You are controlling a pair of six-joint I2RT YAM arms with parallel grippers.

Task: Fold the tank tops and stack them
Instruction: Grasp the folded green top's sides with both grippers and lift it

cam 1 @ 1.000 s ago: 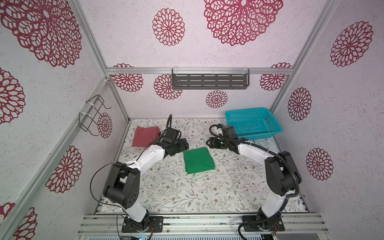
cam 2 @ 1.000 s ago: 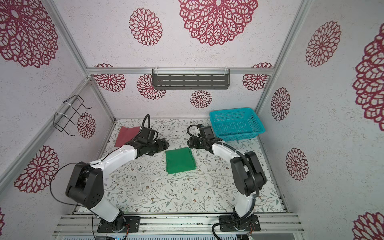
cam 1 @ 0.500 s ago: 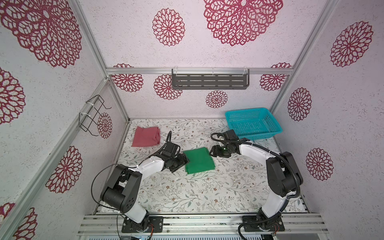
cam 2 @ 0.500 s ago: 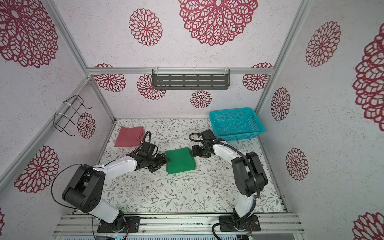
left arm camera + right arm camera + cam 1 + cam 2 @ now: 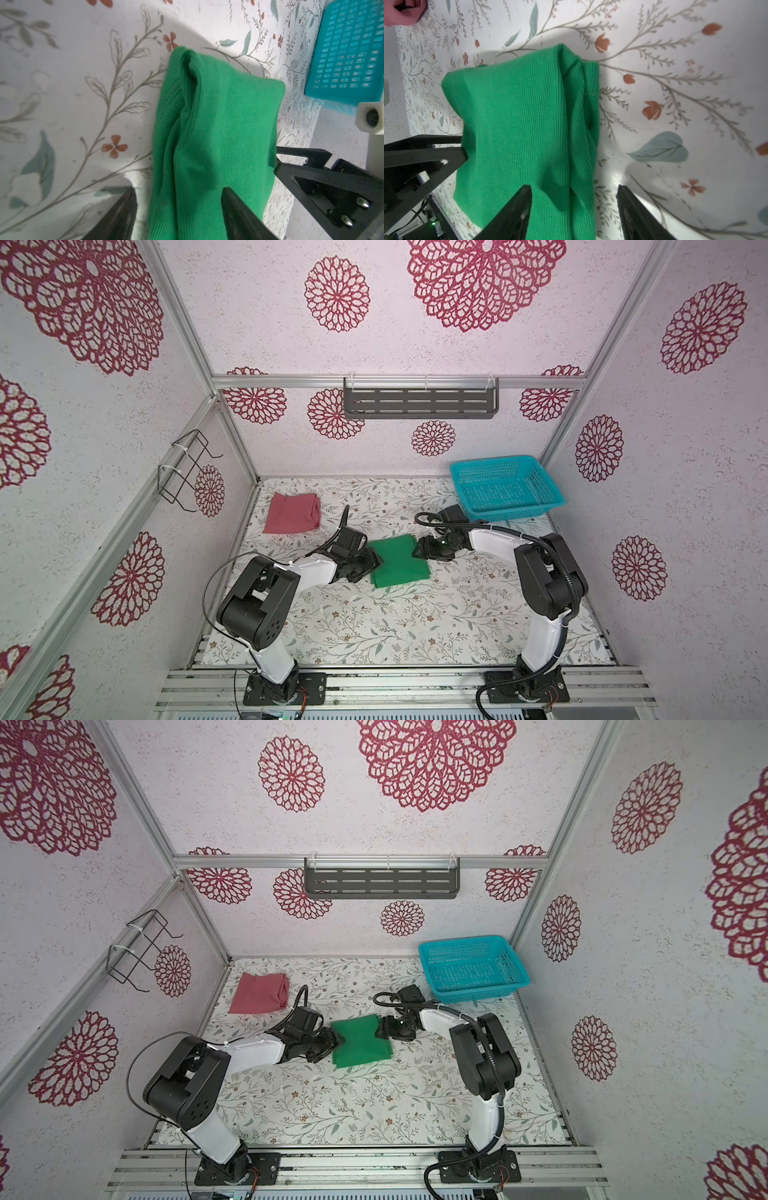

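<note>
1. Green tank top: folded into a compact rectangle and lying flat near the middle of the desk, between the two arms. It is ribbed knit. The wrist views show several layers stacked along its edges.
2. Pink-red tank top: folded, at the far left of the desk and well apart from the green one. Nothing lies on it.
3. Left gripper: a second ago it was up beside the pink-red top. It is now at the left edge of the green top. The jaws are open and narrowing, and they straddle the layered edge, one over the cloth and one on bare desk just beside it. They do not yet grip.
4. Right gripper: it has moved from near the basket to the opposite edge of the green top. The jaws are parted, one over the cloth and one clear of it on the desk. Nothing is held.
5. Turquoise mesh basket: far right of the desk, untouched.
6. Status, as a judgement: both tops are folded and stacking is still to do. With an arm at each side, the step in hand looks like a two-sided pinch to lift the green top and carry it onto the pink-red one. Each pair of jaws needs to take every layer, or the fold may fall open on the lift.
</note>
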